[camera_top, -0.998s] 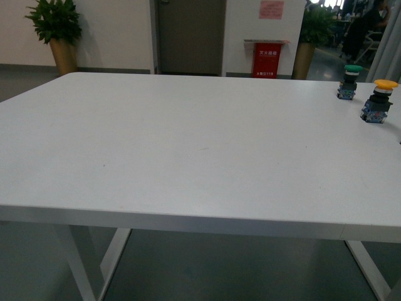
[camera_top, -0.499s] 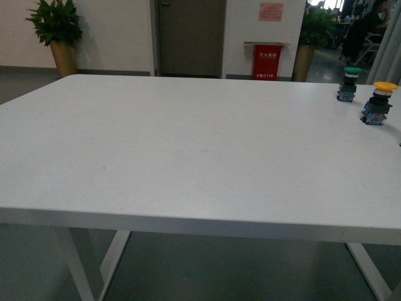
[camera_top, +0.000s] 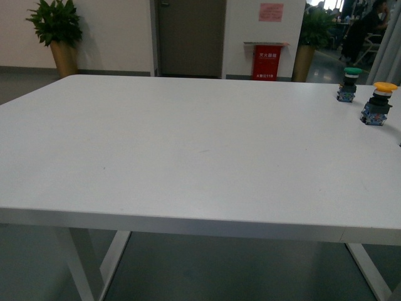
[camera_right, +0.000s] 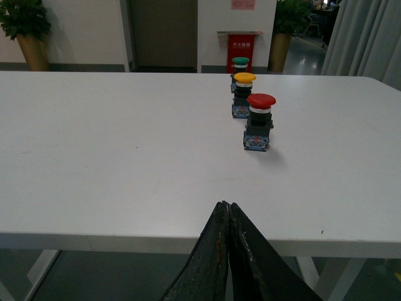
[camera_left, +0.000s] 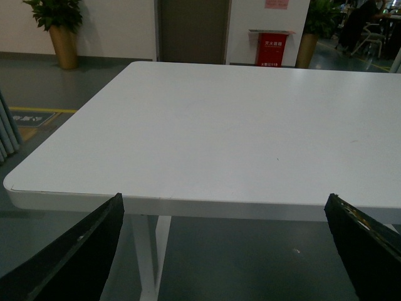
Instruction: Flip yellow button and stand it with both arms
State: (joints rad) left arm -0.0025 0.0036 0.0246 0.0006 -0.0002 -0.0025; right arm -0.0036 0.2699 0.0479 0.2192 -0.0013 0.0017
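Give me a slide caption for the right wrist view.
Shut claw facing a white table where red, yellow and green push-buttons stand upright in line.

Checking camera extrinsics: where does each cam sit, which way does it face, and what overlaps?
Front: on the body, facing across the white table; yellow button and green button far right; no arm shows.
Left wrist: off the table's near edge, facing across it; left gripper open, dark fingers at the frame's lower corners.
Right wrist: off the near edge, facing the button row with the red button nearest; right gripper shut.
Shared: the table, the far red box, potted plants; front and right wrist share the yellow and green buttons.
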